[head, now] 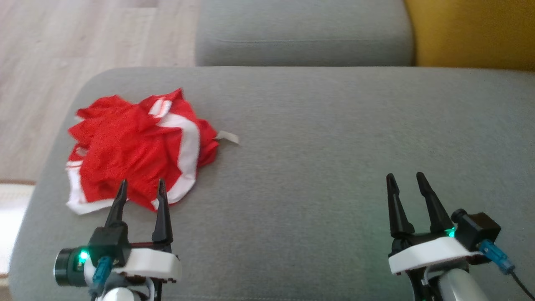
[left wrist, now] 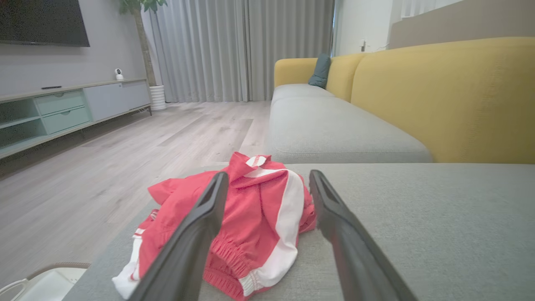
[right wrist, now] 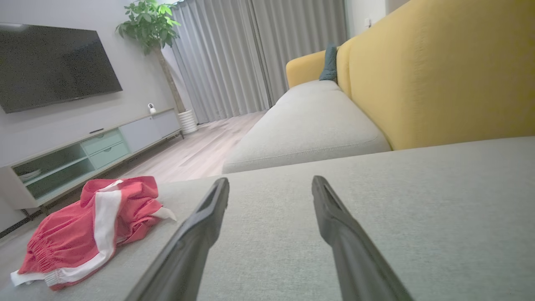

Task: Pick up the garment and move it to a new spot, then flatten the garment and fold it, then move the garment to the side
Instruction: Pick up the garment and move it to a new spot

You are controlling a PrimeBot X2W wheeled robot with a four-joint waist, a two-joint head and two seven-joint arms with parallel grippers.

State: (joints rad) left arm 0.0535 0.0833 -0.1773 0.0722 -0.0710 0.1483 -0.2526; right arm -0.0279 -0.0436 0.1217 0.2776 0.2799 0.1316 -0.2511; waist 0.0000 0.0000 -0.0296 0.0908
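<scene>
Red shorts (head: 138, 146) with white stripes, crumpled in a heap on the grey sofa cushion (head: 313, 167), directly ahead of the left gripper (head: 142, 184). Its fingers are spread, tips at the heap's near hem, contact unclear. Right gripper (head: 405, 175) also spread, holding nothing, over bare cushion, with the shorts well off to its left.

The garment (head: 133, 146), by the left edge of the seat cushion (head: 317, 167), is thin matt cloth, crumpled, with a gathered hem. The cushion is matt grey woven fabric; the floor (head: 83, 42) looks like smooth pale wood.
</scene>
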